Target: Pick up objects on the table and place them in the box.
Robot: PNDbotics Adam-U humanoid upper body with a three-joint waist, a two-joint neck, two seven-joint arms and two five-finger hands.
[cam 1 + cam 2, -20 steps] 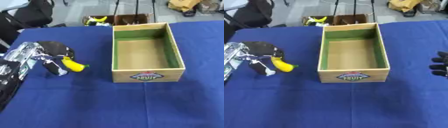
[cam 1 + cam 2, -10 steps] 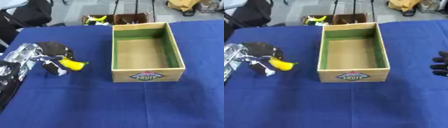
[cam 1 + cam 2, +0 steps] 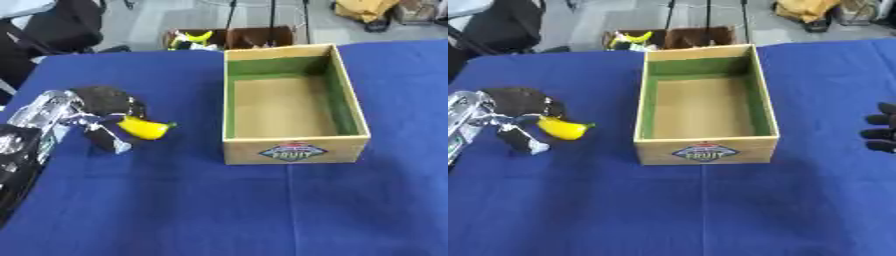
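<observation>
A yellow banana (image 3: 145, 128) is held in my left hand (image 3: 98, 109), whose black fingers and thumb curl round it above the blue table (image 3: 219, 210), left of the box. The wooden box (image 3: 290, 105) with green inner walls and a "FRUIT" label stands open at the centre, and I see nothing inside it. At the right edge of the right eye view, only the curled black fingers of my right hand (image 3: 881, 133) show, holding nothing.
Beyond the table's far edge a brown crate (image 3: 229, 36) on the floor holds yellow and dark things. A dark chair (image 3: 54, 27) stands at the back left. My silver left forearm (image 3: 24, 145) lies along the left edge.
My left hand has hardly moved with the banana. The right hand has stayed in place.
</observation>
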